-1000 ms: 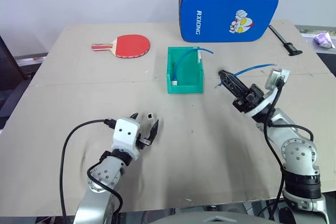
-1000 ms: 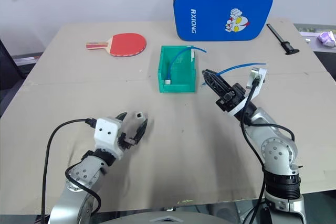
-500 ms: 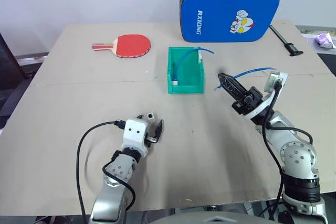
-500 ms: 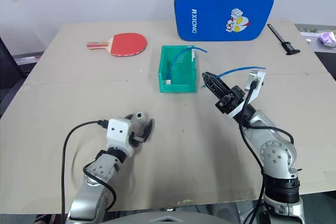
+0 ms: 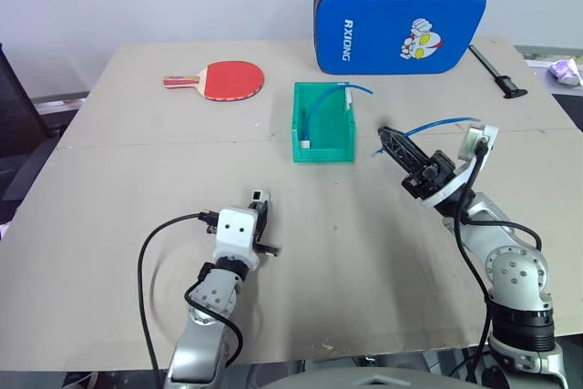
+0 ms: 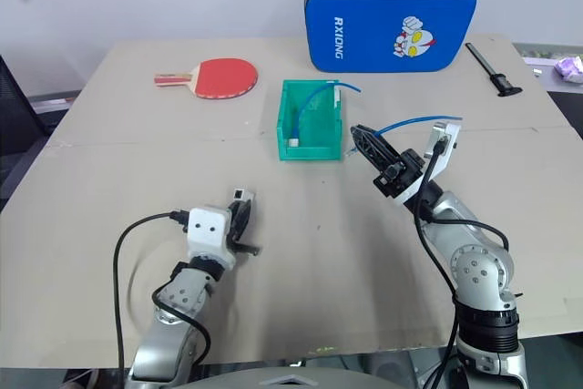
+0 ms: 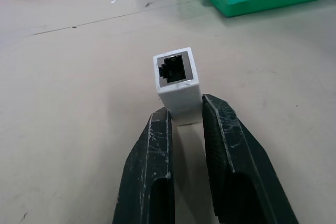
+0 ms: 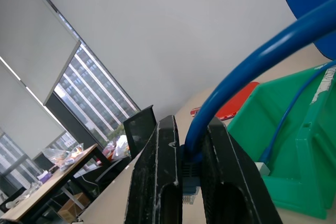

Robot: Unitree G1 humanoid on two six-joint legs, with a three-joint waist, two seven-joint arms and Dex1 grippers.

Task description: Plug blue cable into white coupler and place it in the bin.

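Observation:
The white coupler (image 7: 177, 80), a small block with its dark socket facing up, sits on the table with my left gripper (image 7: 185, 116) shut on its rear end. From the head camera that coupler (image 5: 260, 196) shows just ahead of the left gripper (image 5: 260, 209), near the table's front left. My right gripper (image 5: 388, 139) is raised right of the green bin (image 5: 297, 125), shut on the blue cable (image 5: 446, 121) near its plug. The cable (image 8: 252, 61) arches back over the wrist. The bin holds another blue cable joined to a white piece.
A red paddle (image 5: 228, 79) lies at the back left. A big blue padded case (image 5: 398, 23) stands at the back, a black tool (image 5: 496, 70) to its right. A purple wrapper (image 5: 562, 70) lies beyond the right edge. Bare tabletop separates the two grippers.
My left gripper was open around the coupler and has now shut on it, after edging forward and right. The right gripper holds the cable as before.

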